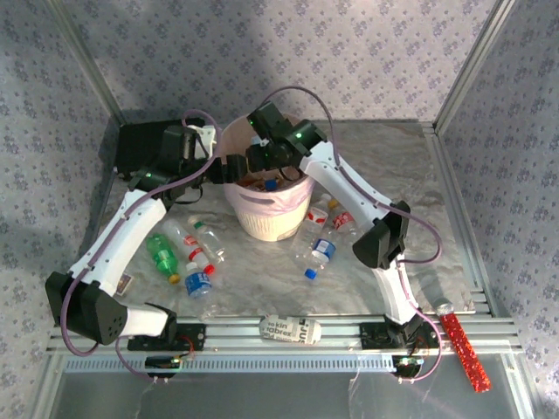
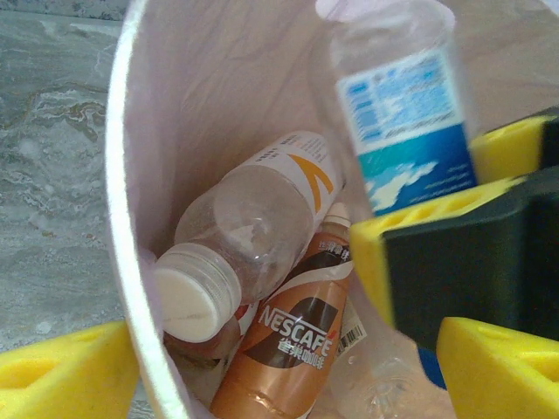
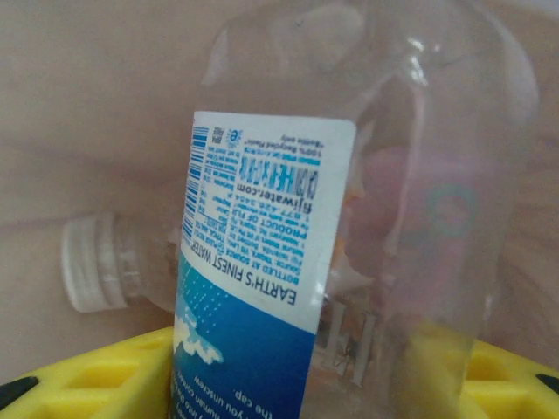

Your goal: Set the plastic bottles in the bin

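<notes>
Right tool [image 3: 297,393] | clamps clear bottle [image 3: 262,227], blue-white label | within pink bin [image 1: 266,218]

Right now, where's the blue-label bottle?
Blue-label bottle: clamped in the right tool, in the bin mouth, above the Nescafe bottle; upper right in the left wrist view.

Bright, even light; your wrist views blur up close.
You see shadow darkening the wall [image 1: 105,70] at left; the clear bottle [image 3: 262,262] looks soft.
</notes>
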Controlling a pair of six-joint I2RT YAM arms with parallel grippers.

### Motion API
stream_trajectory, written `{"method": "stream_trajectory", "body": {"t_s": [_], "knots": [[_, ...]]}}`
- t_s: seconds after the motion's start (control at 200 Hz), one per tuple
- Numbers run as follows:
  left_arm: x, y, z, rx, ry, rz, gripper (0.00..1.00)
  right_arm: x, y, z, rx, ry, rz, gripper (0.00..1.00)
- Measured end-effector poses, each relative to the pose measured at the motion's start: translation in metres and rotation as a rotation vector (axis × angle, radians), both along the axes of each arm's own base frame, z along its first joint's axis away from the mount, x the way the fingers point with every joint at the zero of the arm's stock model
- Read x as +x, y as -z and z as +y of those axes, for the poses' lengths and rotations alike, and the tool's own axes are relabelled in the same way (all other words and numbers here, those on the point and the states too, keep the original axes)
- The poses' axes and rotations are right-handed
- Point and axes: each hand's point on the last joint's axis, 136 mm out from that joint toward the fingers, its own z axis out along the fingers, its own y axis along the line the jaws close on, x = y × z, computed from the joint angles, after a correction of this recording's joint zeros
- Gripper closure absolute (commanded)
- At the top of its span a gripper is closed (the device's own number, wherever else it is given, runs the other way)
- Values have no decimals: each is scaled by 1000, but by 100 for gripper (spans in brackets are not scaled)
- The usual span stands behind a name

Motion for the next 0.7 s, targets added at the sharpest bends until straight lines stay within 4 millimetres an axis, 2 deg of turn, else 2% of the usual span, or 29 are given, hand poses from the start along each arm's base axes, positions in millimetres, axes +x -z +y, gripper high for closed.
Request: {"method": "stream_trajectory", "body": {"t_s": [0.09,0.17,0.295,0.42,0.46,0.505,0.63,0.7], "knots": [[0,0,0,0,0,0,13,-1,19,-2,-19,3,45,38],[0,0,0,0,-1,0,13,2,33,-6,-29,22,78,29],[0,0,1,2,-3,-1,13,8,38,-12,-23,41,95,17],[1,0,1,3,-4,0,13,9,52,-14,-39,48,123,11],[1,0,1,5,-7,0,13,8,52,-14,-44,45,124,9],[1,0,1,6,-7,2,13,8,52,-15,-47,48,123,1],[1,0,1,6,-7,3,13,9,49,-18,-62,41,110,1],[1,0,1,6,-7,3,13,11,41,-15,-52,30,89,1]]}}
